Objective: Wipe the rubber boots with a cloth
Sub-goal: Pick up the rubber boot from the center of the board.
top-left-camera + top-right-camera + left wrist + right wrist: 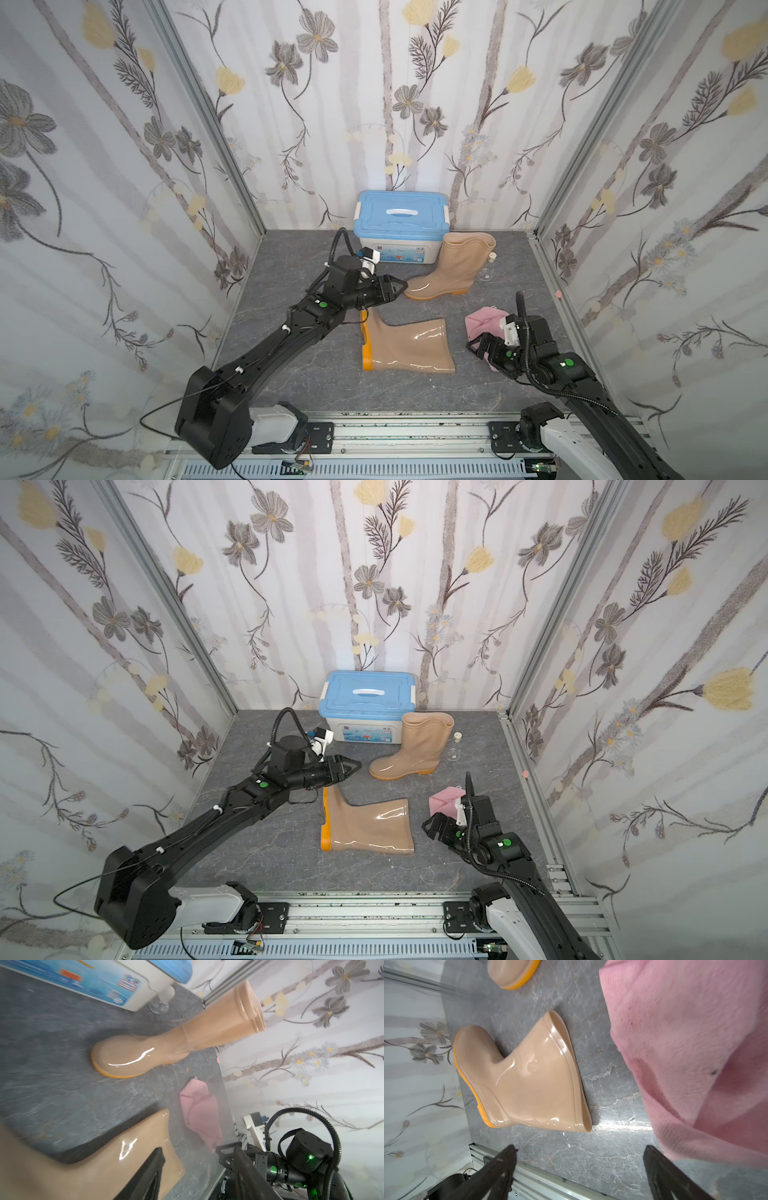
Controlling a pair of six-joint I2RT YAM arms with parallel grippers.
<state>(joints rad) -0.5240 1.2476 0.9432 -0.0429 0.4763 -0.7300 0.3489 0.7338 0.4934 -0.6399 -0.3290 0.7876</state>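
The left arm [266, 355] reaches from its base at the near rail diagonally across the grey table [316, 386]. Its forearm is raised, and the wrist is turned so that the left gripper [400, 286] points at the toe of the upright boot [453, 266], close to it but apart. The jaws are parted and hold nothing; in the left wrist view its dark fingers [149, 1174] stand apart over the shaft of the lying boot [409, 345]. That boot lies on its side in the middle of the table, with its orange sole toward the left arm and its opening toward the right arm [582, 386]. The upright boot stands just in front of the blue-lidded box [401, 220] at the back wall. The right arm is folded short with its elbow bent. The right gripper [478, 349] sits low at the near edge of the pink cloth [484, 320], aimed toward the lying boot. Its jaws gape wide and empty. The cloth lies crumpled on the table just beside one finger [664, 1178], ungripped.
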